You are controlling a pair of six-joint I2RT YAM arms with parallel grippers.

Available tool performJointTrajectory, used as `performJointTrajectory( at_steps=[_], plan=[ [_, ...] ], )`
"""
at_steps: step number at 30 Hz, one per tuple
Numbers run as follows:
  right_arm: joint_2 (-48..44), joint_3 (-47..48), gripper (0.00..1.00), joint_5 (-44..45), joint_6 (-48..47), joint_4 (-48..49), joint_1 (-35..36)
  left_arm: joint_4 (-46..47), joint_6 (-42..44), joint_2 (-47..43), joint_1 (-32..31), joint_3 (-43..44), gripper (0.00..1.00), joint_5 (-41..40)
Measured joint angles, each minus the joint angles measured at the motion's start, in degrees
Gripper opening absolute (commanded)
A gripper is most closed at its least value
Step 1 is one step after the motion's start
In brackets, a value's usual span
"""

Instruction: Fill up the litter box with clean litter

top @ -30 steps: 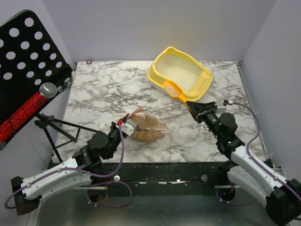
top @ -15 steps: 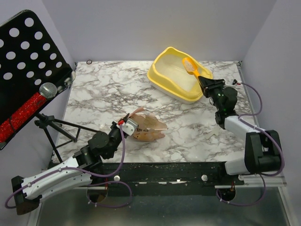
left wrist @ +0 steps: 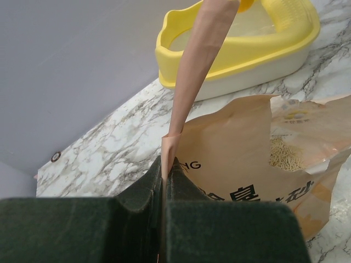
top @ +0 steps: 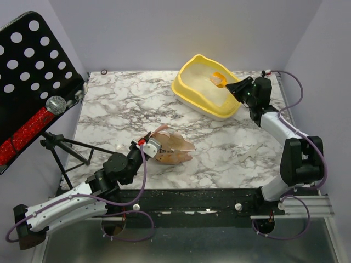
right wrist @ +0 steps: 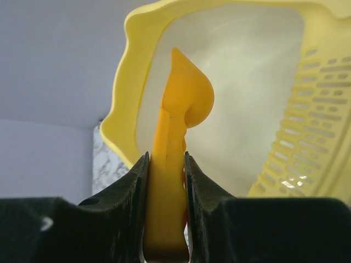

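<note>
The pale-yellow litter box (top: 189, 93) stands at the back right of the marble table; it also shows in the left wrist view (left wrist: 274, 52) and in the right wrist view (right wrist: 129, 118). My right gripper (top: 237, 89) is shut on the handle of a yellow-orange scoop (top: 219, 79), held over the box interior, its bowl facing up. My left gripper (top: 143, 143) is shut on the upper edge of a tan paper bag (top: 173, 149) lying open on the table. Pale beige litter (left wrist: 282, 153) shows inside the bag. A paper strip (left wrist: 200, 60) rises from the pinch.
A black perforated music stand (top: 33, 71) on a tripod leans over the table's left edge. A small ring (top: 103, 72) lies at the back left corner. A pale scrap (top: 251, 152) lies on the marble near the right arm. Grey walls enclose the table.
My right arm has swung the scoop from the box's front rim to over its interior. The left gripper and bag have not moved.
</note>
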Motion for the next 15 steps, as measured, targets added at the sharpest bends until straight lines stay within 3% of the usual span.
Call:
performJointTrajectory(
  at_steps=[8, 15],
  plan=[
    [7.87, 17.97, 0.00, 2.84, -18.25, -21.70, 0.13, -0.09, -0.02, -0.11, 0.04, 0.02, 0.00, 0.00],
    [10.99, 25.16, 0.00, 9.09, -32.15, -34.03, 3.52, -0.28, -0.02, -0.11, 0.02, 0.11, 0.00, 0.00]
  ],
)
